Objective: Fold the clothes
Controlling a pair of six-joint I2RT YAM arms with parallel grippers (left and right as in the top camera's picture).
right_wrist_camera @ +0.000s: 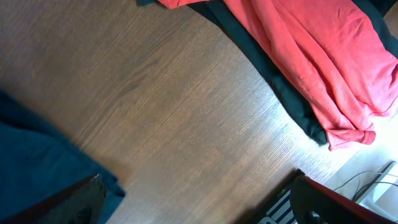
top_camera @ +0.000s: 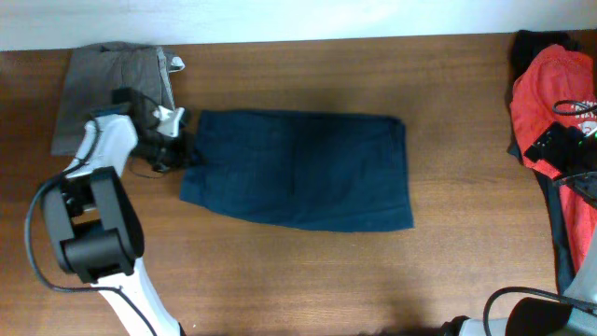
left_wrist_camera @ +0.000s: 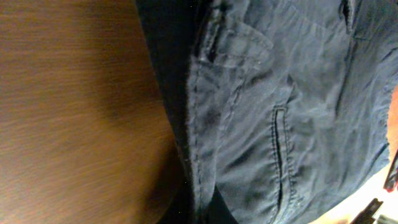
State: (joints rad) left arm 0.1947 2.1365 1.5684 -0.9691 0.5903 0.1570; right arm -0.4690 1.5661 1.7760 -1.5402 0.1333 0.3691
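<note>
Lying flat in the middle of the wooden table, the dark navy blue garment is seen folded to a rough rectangle, with the grey-khaki garment near its far left corner and the red garment heaped well apart at the right edge. The left gripper is placed at the left edge of the navy cloth, and its fingers are closed on it. The right gripper is held near the red heap, its fingers spread wide with nothing between them.
</note>
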